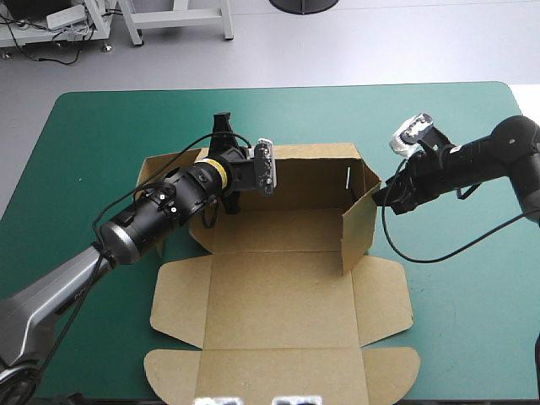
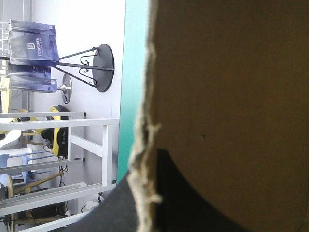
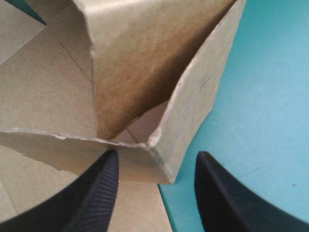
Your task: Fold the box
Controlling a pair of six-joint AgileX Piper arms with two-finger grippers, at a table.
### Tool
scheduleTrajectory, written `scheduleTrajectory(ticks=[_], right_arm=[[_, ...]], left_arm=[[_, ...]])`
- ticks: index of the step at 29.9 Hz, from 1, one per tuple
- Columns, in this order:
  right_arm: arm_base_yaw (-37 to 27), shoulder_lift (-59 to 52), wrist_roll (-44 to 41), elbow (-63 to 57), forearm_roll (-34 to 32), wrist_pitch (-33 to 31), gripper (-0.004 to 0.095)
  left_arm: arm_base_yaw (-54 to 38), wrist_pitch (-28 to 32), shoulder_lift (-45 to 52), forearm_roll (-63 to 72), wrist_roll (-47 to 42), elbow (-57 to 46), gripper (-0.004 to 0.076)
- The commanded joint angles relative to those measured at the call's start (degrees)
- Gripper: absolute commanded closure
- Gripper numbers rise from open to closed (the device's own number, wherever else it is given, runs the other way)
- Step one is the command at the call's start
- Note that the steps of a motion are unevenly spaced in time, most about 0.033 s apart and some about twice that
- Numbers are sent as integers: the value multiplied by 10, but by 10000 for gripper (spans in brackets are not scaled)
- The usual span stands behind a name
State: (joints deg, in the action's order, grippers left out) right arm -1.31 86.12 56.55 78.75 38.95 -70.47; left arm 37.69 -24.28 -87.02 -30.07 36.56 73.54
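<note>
Brown box, high view: the box (image 1: 278, 291) lies mid-table on the teal-green cover (image 1: 93, 135). Its far wall and right wall stand up, and the lid and its flaps lie flat toward the near edge.
Left gripper, high view: the left gripper (image 1: 223, 126) sits at the box's far left corner. Its arm hides the left wall, so I cannot tell how that wall stands.
Right gripper, high view: the right gripper (image 1: 380, 194) is at the outer face of the right wall, toward its far end.
Left wrist view: board fills most of the picture. The black fingers are all but pressed together with a ragged board edge between them, pinching the box (image 2: 231, 96). A strip of cover shows beyond.
Right wrist view: the fingers are spread, one over the lid's right flap and one over the cover (image 3: 270, 96). A raised corner of the box (image 3: 145, 63) stands between them, unclamped. I cannot tell whether the inner finger touches it.
Risk, right: as I judge it, the right wall may fall outward if the spread fingers shift, since nothing pins it.
Risk, left: a pull on the pinched edge could tear the ragged board or drag the whole box across the cover.
Count: one box; one lid; two walls plainly raised; two grippers; four fingers, two on each.
</note>
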Motion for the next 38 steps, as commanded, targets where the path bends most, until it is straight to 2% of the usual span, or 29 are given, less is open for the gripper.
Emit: scheduleTrajectory(ticks=[1,5,10,15,18,24,38], right_arm=[[1,-26,13,8,35,7,385],[16,-27,13,4,33,16,385],[17,-29,10,-16,39,58,291],[38,-30,3,-47,36,104,278],[50,-30,2,-52,35,119,278],[55,-30,-5,-52,58,128,278],[55,-45,8,-52,89,117,277]], left_arm=[[1,27,21,10,-10,15,729],[1,25,21,23,-10,15,729],[13,26,21,15,-10,1,729],[21,39,21,-2,-13,-40,729],[21,42,21,-7,-66,-47,729],[31,73,20,-15,-113,-46,729],[41,45,-9,-53,-195,-28,729]])
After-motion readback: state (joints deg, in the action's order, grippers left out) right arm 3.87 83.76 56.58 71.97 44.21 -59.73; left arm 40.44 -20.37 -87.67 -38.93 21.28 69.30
